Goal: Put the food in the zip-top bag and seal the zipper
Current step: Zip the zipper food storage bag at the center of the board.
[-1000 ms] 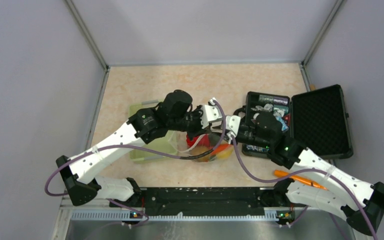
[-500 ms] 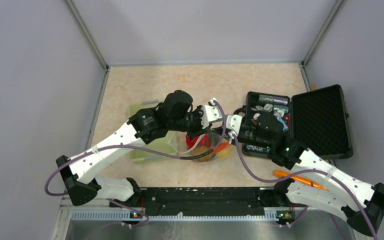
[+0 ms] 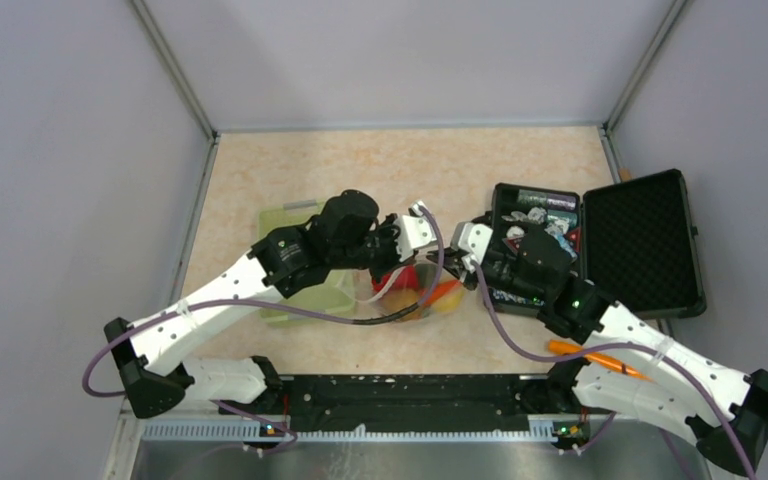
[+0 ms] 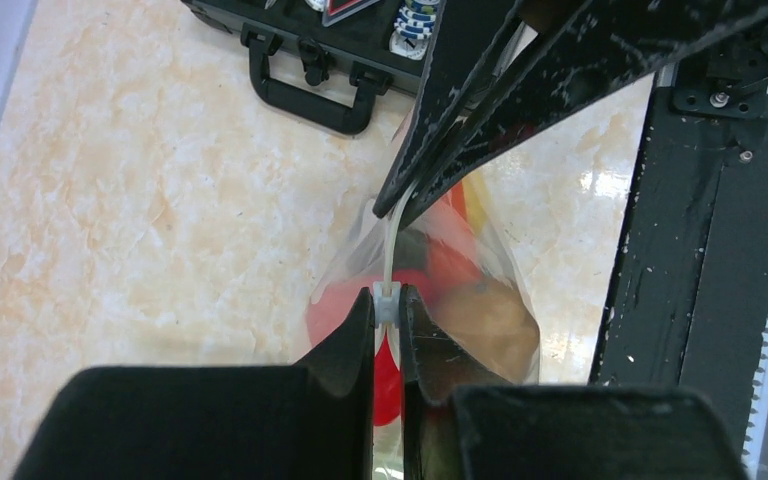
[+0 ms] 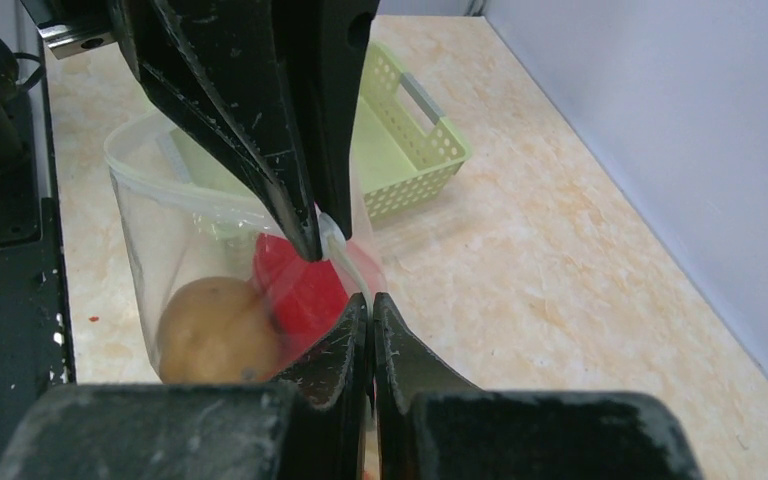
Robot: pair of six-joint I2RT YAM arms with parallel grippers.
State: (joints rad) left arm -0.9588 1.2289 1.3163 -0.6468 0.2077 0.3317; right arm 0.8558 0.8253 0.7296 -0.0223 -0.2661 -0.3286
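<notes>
The clear zip-top bag [image 3: 412, 300] hangs between my two grippers just above the table. Through it show red food [image 5: 298, 285], a brown potato-like piece [image 5: 215, 330] and orange and yellow pieces [image 3: 442, 298]. My left gripper [image 4: 387, 303] is shut on the white tab of the zipper [image 4: 392, 240] at the bag's mouth. My right gripper [image 5: 371, 300] is shut on the same whitish strip a short way along, tip to tip with the left one. In the top view the left gripper [image 3: 406, 270] and right gripper [image 3: 454, 264] face each other over the bag.
A pale green basket [image 3: 290, 213] lies left of the bag, under the left arm. An open black case [image 3: 640, 240] with shiny packets [image 3: 540, 212] stands to the right. An orange elongated object [image 3: 600, 357] lies by the right arm. A black rail [image 3: 410, 392] runs along the near edge.
My right gripper has shut on the bag's zipper strip. Both wrists have shifted slightly apart, the left one a little toward the left.
</notes>
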